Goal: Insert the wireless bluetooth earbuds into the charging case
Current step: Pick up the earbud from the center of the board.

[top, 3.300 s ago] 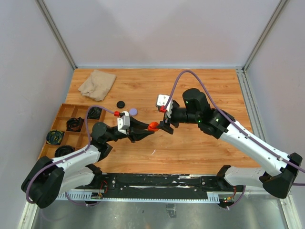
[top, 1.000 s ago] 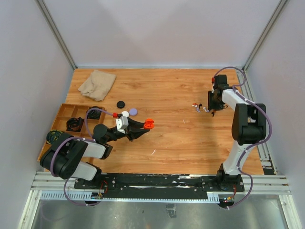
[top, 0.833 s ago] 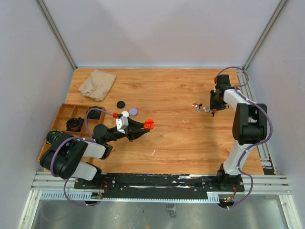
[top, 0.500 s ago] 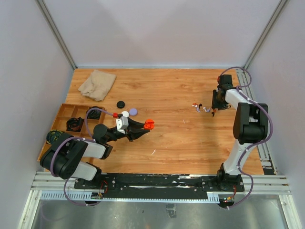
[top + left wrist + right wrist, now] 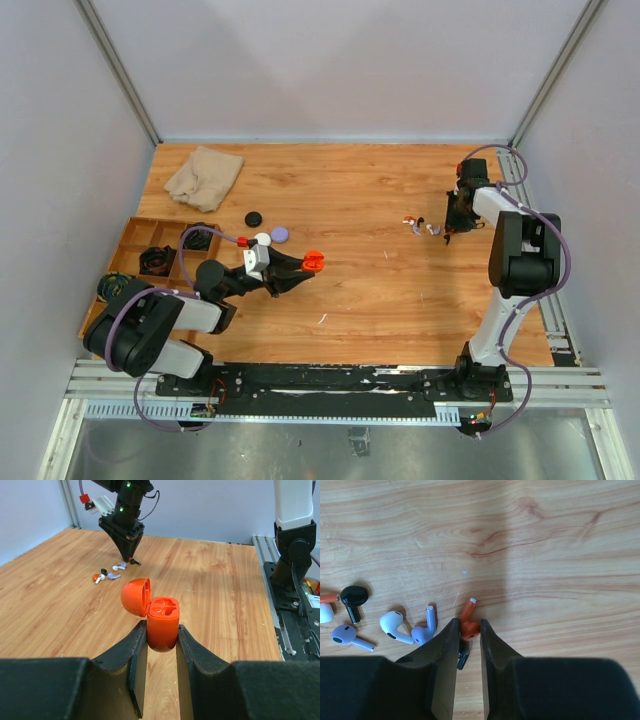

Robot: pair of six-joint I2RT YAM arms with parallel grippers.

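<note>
Both clenched — left pincer on charging case, right pincer on part-hidden red earbud

Right arm swung away from frame centre, where right gripper stood tip-to-tip with charging case. Now folded at right edge, tip down at right end of earbuds cluster, which it no longer covers. Wrist crept slightly right over last second. Jaws now pinch red earbud. Left arm refolded, elbow toward upper right; case shifted slightly left.
</note>
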